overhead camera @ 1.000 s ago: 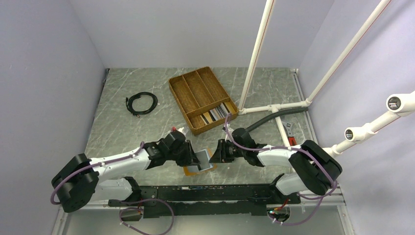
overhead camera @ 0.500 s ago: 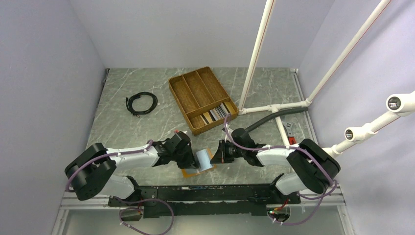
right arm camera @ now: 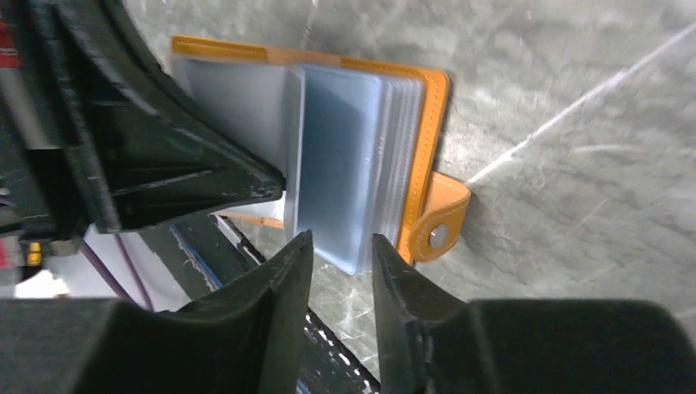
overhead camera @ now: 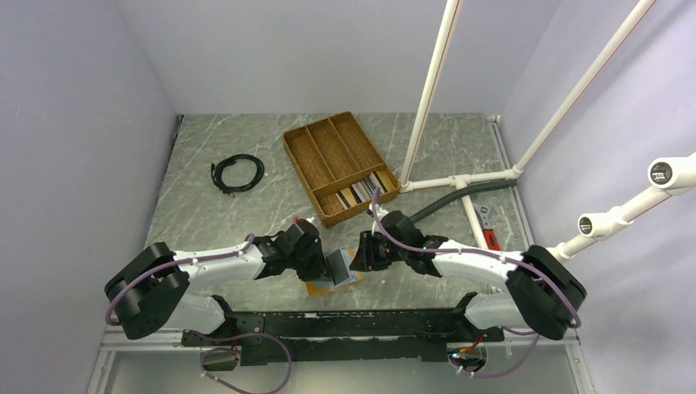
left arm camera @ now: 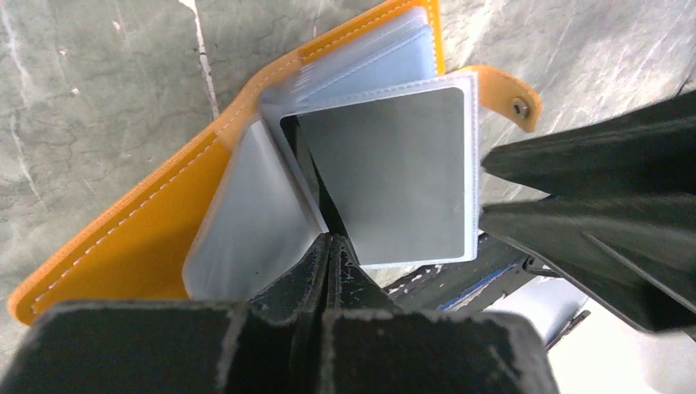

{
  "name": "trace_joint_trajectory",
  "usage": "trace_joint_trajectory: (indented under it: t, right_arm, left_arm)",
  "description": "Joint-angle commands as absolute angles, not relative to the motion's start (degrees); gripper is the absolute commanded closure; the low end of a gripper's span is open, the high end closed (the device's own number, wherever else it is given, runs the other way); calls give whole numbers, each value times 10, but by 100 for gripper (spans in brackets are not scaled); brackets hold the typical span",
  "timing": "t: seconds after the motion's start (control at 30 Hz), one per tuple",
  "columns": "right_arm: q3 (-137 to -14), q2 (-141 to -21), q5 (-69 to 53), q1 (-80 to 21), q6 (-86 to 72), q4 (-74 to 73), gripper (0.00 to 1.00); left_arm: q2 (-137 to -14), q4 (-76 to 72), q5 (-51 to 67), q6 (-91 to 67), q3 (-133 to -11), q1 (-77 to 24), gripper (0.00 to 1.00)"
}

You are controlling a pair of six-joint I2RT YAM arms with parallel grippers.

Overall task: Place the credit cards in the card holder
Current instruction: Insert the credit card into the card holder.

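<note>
The card holder [overhead camera: 314,288] lies open near the table's front edge, orange leather [left arm camera: 123,246] with clear plastic sleeves. My left gripper [left arm camera: 328,242] is shut on the edge of one sleeve and holds it raised [overhead camera: 338,267]. Beside it a sleeve holds a grey credit card [left arm camera: 386,172]. My right gripper [right arm camera: 341,238] is open, its tips just short of the corner of the sleeve stack [right arm camera: 345,180], beside the snap tab [right arm camera: 439,234]. More credit cards [overhead camera: 365,190] stand in the front compartment of the wicker tray.
The brown divided wicker tray [overhead camera: 289,146] sits behind the card holder. A coiled black cable [overhead camera: 238,172] lies at the back left. White pipes [overhead camera: 427,98], a grey hose [overhead camera: 443,205] and a red-handled tool [overhead camera: 490,238] stand at the right.
My left gripper has closed on a sleeve edge. My right gripper shut and has opened again, edging left toward the card holder. The raised sleeve now stands steeper.
</note>
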State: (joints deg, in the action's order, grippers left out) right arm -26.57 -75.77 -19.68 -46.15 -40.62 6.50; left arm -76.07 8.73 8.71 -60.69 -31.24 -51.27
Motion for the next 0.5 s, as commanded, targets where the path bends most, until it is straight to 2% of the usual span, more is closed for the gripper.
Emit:
trace_joint_trajectory:
  t: [0.0, 0.07, 0.47]
  right_arm:
    - [-329, -694, -111, -476, -333, -67, 59]
    - [-331, -694, -149, -476, -336, -42, 54]
    - [-331, -750, -172, -476, -356, 17, 45]
  left_arm:
    - [-749, 51, 81, -617, -309, -517, 97]
    - [-750, 49, 82, -618, -306, -516, 97]
    - [-771, 24, 87, -618, -296, -516, 97]
